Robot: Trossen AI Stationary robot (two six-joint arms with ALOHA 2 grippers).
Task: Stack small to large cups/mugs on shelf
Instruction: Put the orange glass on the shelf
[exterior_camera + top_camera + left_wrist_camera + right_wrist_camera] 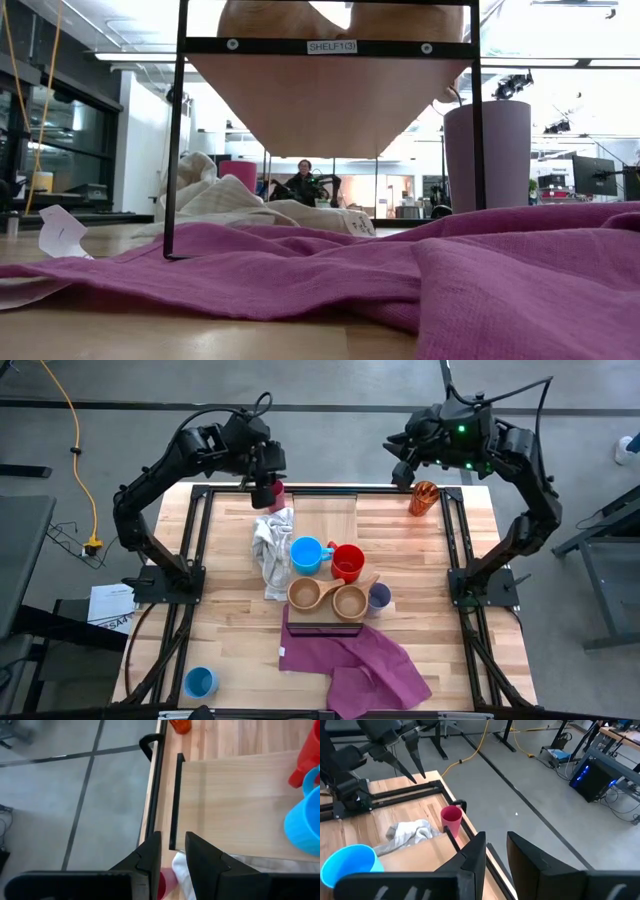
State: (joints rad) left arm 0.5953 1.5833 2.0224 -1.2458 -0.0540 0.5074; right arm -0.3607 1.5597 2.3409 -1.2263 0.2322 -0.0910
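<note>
While nothing is held | near-left blue mug stray | mid: wooden cups, red mug on shelf | far: left gripper over magenta cup, right gripper by orange cup, both slightly apart, empty | next: grab smallest.

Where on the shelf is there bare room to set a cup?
The shelf's far half lies bare, between the mugs and table edge. Its near half is crowded: blue mug, red mug, two wooden cups.
</note>
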